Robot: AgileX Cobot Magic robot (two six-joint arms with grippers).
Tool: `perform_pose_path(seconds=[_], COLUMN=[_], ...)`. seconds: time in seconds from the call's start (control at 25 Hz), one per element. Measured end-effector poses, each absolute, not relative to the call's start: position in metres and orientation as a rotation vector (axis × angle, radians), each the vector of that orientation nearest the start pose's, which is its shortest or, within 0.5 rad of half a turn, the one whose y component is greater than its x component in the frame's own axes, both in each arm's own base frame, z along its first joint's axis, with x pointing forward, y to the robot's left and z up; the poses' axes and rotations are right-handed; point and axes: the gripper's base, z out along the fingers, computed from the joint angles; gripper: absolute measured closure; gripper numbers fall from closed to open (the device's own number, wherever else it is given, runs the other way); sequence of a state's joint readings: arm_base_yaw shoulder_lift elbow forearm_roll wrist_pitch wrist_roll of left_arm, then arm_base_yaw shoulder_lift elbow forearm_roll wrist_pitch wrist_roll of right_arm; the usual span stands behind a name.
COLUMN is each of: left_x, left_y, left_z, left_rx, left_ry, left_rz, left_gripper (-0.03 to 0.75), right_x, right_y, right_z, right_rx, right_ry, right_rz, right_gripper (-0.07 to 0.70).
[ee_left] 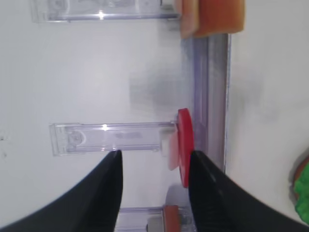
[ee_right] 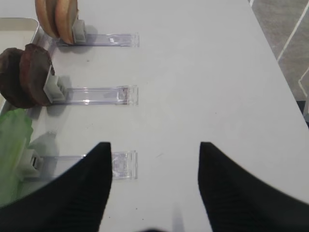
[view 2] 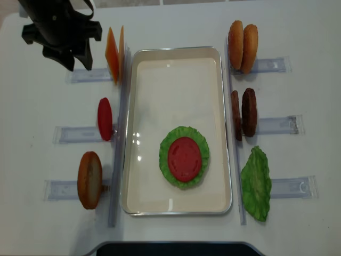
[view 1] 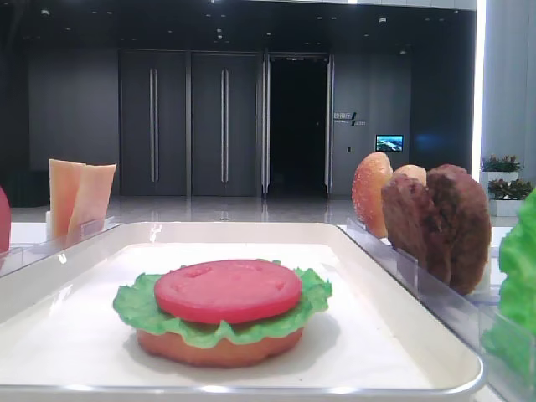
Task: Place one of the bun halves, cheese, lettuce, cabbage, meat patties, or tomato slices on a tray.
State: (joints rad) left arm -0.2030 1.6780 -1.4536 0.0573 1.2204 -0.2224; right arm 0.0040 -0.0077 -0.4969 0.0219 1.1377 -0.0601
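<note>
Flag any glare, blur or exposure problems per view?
Exterior view: dim background, bright strip at right edge, lettuce blurred. Overhead: light spots reflect on the tray floor. Left wrist: soft overall, tomato slice fuzzy. Right wrist: right tool fingers a dark, detail-less silhouette.

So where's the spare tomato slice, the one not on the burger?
In the overhead view the spare tomato slice stands on edge in a clear rack left of the tray, between the cheese behind it and a bun half in front.

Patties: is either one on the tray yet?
No. In the overhead view both patties stand in their rack right of the tray, which holds only bun, lettuce and tomato.
</note>
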Motion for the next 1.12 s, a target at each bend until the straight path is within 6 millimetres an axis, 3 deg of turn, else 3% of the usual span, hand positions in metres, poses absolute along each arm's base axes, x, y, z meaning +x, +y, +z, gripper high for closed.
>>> perform_pose_path(seconds=[0.32,0.72,0.84,1.12], left_x=[0.338,0.337,0.327,0.285], left_y=[-0.029,-0.004,-0.004,-0.002], left_z=[0.299,0.304,0.312,0.315], left_rx=[-0.061,-0.096,-0.094,-0.092], left_ry=[2.914,2.897,2.877,2.885], left_rz=[0.1,0.149,0.146,0.149], left_gripper=[0.369,0.369,0.369,0.369], right_x=[-0.009,-0.009,-0.009,-0.009], right_y=[0.002,0.002,0.002,0.002], right_z=[0.27,0.27,0.27,0.27], right_rx=[-0.07,-0.07,-0.07,-0.07], right_ry=[2.115,2.115,2.115,2.115], right_rz=[-0.007,-0.007,-0.007,-0.007], right_gripper=[0.222,0.222,0.222,0.222])
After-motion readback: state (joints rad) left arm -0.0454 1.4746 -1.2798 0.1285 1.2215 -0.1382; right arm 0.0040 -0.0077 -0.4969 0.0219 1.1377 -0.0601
